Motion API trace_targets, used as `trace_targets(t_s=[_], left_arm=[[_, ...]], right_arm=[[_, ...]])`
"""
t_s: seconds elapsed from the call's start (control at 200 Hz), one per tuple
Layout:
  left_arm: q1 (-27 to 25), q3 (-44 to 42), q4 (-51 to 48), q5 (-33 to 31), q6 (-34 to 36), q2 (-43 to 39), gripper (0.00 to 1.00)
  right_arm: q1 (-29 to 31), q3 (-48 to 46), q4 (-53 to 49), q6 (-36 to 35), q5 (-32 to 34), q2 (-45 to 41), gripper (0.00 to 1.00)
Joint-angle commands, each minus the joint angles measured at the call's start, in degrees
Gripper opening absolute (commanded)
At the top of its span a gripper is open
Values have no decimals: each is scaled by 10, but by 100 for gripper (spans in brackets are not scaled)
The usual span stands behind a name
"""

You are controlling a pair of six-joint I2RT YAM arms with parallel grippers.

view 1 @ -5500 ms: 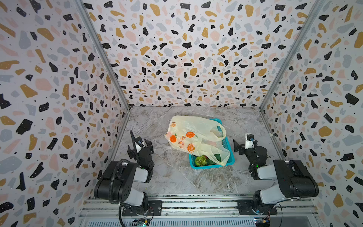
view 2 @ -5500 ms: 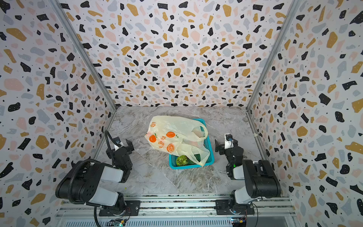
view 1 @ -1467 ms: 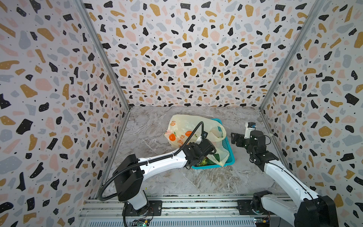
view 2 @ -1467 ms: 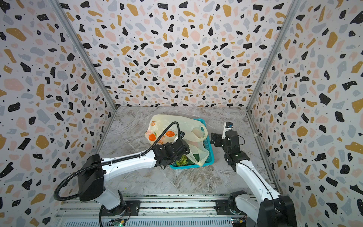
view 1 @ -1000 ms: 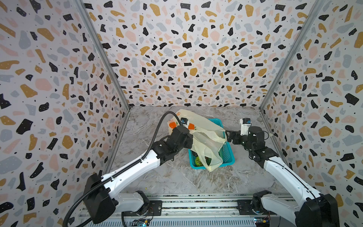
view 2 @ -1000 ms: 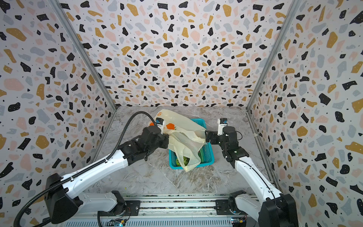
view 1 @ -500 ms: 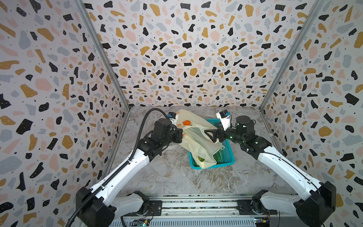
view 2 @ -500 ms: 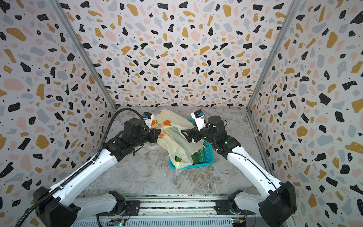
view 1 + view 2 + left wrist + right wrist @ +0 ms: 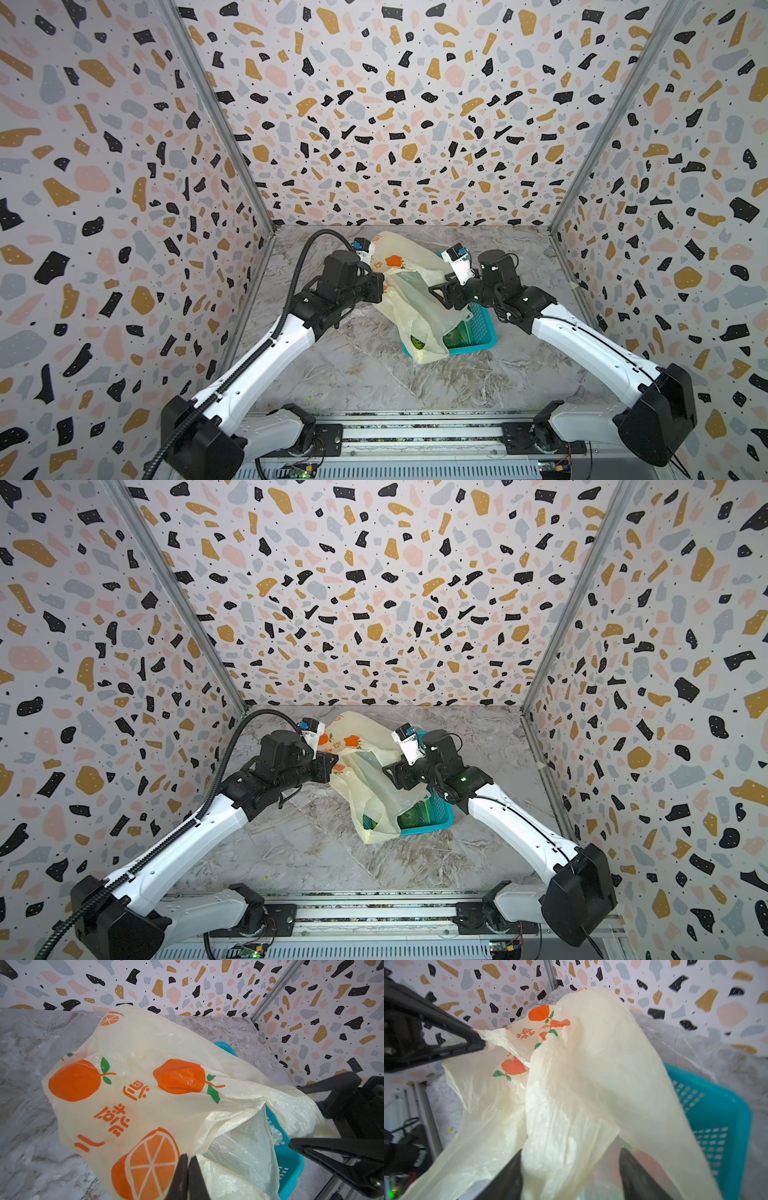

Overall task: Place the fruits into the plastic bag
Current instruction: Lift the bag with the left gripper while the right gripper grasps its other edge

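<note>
Centre frame in both top views, the plastic bag (image 9: 415, 303) (image 9: 368, 789) hangs draped over the teal basket (image 9: 485, 330), with green fruit (image 9: 458, 333) showing in the basket beneath. My left gripper (image 9: 381, 286) (image 9: 188, 1165) pinches the bag's edge tight; my right gripper (image 9: 436, 293) (image 9: 571, 1149) has its jaws apart around a fold.

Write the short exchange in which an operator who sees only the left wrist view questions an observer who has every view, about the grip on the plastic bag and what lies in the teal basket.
Operator: In my left wrist view the left gripper looks shut against the plastic bag. Is it really gripping it?
Observer: Yes. The right wrist view shows its tips pinching a bunched edge of the bag, with the film pulled taut from there.
Operator: Is any fruit in the teal basket? The bag hides its inside from me.
Observer: In both top views a green fruit shows in the basket's near end, beside the draped bag.
</note>
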Motion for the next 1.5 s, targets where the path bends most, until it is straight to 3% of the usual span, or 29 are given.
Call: trace_targets(t_s=[0.0,0.015,0.075,0.135,0.205,0.4,0.576,0.751,0.766,0.941,1.241,1.342,1.372,1.497], left_arm=[[2,-2,10,15,17,-12,0],[2,-2,10,16,19,-13,1],[2,-2,4,24,31,-16,25],[2,-2,-5,24,44,-21,54],[2,0,-23,6,57,-27,71],[2,-21,-26,-24,67,-50,85],[1,-36,-21,-32,70,-55,90],[-4,-41,4,2,59,-53,95],[-5,-42,8,8,57,-53,100],[-25,-51,23,-20,43,-47,100],[-93,-60,-16,-248,7,-10,99],[-95,-75,-3,-273,-25,-12,99],[-95,-80,5,-269,-31,-14,90],[-95,-67,28,-212,-20,-17,23]], right_arm=[[2,5,-1,9,-8,4,23],[2,8,-2,10,-13,6,17],[2,25,-4,17,-24,14,0],[2,43,-1,26,-29,20,0],[2,68,-2,34,-42,24,0],[2,136,-10,58,-82,33,0],[2,173,-15,76,-102,36,0],[3,184,-16,86,-108,36,0],[3,184,-17,87,-108,36,0],[4,174,0,103,-119,34,0],[4,173,38,137,-143,31,0],[3,173,41,138,-146,31,0],[3,173,40,138,-147,32,0],[-1,175,31,138,-145,31,0]])
